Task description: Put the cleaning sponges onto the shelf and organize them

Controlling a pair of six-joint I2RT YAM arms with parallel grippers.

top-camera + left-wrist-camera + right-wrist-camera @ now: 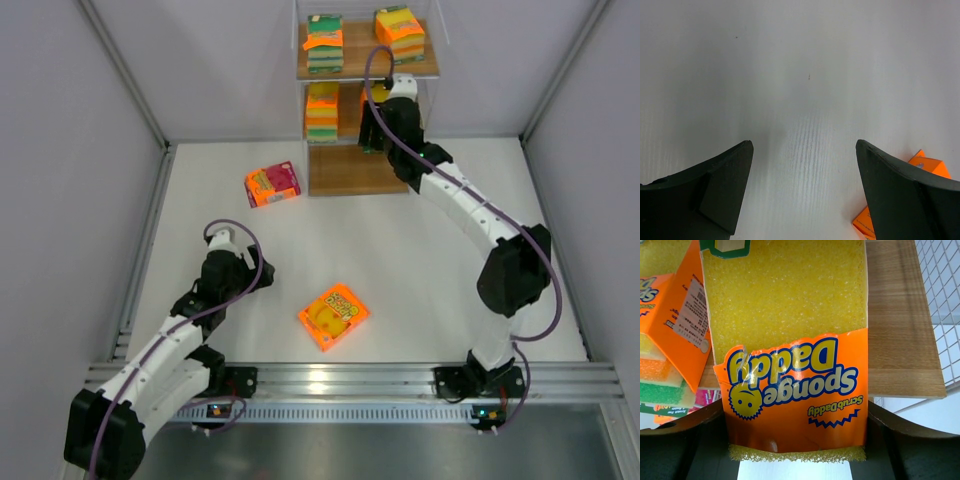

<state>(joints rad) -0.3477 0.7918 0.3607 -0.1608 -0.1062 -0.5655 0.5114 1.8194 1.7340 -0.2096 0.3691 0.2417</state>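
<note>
The shelf (pixel 345 172) stands at the back centre. Its top board holds two orange, yellow and green sponge packs (pixel 325 42) (pixel 400 33), and its middle board holds one (pixel 321 111). My right gripper (pixel 377 122) reaches into the middle tier. In the right wrist view it (pixel 795 440) is shut on a yellow pack with an orange label (pixel 790 330), held over the wooden board (pixel 900 340) beside another pack (pixel 670 340). A pink-red pack (pixel 272 184) and an orange pack (pixel 333 316) lie on the table. My left gripper (pixel 262 275) (pixel 804 167) is open and empty over bare table.
A corner of the orange pack (pixel 929 165) shows behind my left gripper's right finger. A white wire mesh side (pixel 940 295) closes the shelf on the right. Grey walls bound the table on the left, right and back. A metal rail (pixel 350 378) runs along the near edge.
</note>
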